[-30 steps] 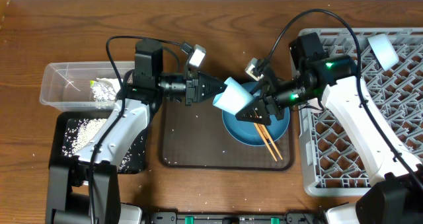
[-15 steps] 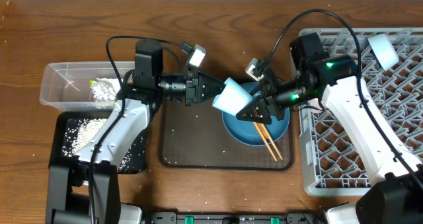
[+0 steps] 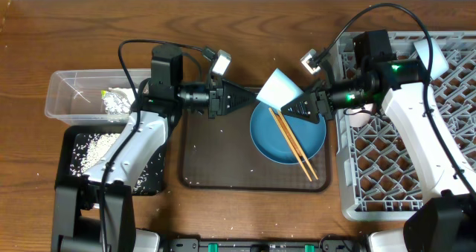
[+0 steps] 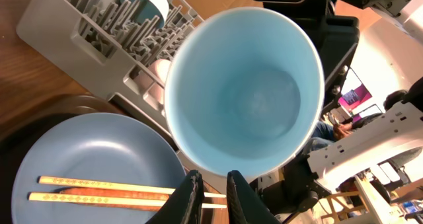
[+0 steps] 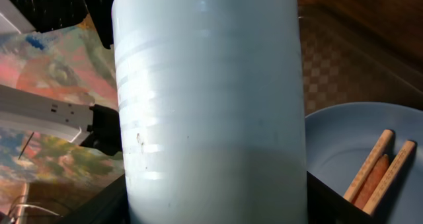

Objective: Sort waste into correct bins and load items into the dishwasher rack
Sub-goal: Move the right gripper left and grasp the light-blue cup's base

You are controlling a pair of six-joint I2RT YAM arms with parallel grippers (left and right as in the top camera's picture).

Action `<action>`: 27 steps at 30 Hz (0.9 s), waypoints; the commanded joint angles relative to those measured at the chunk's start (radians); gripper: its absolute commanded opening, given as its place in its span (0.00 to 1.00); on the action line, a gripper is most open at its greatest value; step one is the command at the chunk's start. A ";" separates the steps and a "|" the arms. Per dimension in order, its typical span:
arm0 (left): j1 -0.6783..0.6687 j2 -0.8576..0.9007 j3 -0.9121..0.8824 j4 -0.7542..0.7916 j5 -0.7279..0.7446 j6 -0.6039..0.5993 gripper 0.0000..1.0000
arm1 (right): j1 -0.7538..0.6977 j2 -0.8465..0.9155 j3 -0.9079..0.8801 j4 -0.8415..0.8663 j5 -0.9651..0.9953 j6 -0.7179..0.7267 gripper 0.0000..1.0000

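Observation:
My right gripper [image 3: 309, 107] is shut on the pale blue cup [image 3: 279, 88] and holds it in the air over the far edge of the blue plate [image 3: 286, 137]. The cup fills the right wrist view [image 5: 211, 98] between my fingers [image 5: 330, 201]. Its open mouth faces the left wrist camera [image 4: 244, 92]. My left gripper [image 3: 242, 99] is empty, its jaws a narrow gap apart [image 4: 210, 181], just clear of the cup. The chopsticks [image 3: 294, 144] lie on the plate. The dishwasher rack [image 3: 416, 155] holds a light-blue cup [image 3: 431, 55] and the white cup [image 3: 359, 118].
The plate sits on a brown serving tray [image 3: 219, 159]. At the left, the clear tub [image 3: 74, 96] holds a silver wrapper [image 3: 115, 99], and the black tray [image 3: 74, 170] holds rice grains [image 3: 93, 148]. The rack's wall is close by the right of the plate.
The cup has left my left gripper and moved right and away with my right gripper, uncovering the chopsticks. My left arm has stayed in place.

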 commanded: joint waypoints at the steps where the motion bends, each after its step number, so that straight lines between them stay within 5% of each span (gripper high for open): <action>1: 0.002 0.004 -0.012 0.001 0.014 0.024 0.17 | 0.008 0.004 0.021 0.000 -0.024 0.029 0.40; 27: 0.002 0.004 -0.013 -0.003 -0.035 0.023 0.17 | 0.073 0.004 0.021 -0.028 -0.023 0.022 0.35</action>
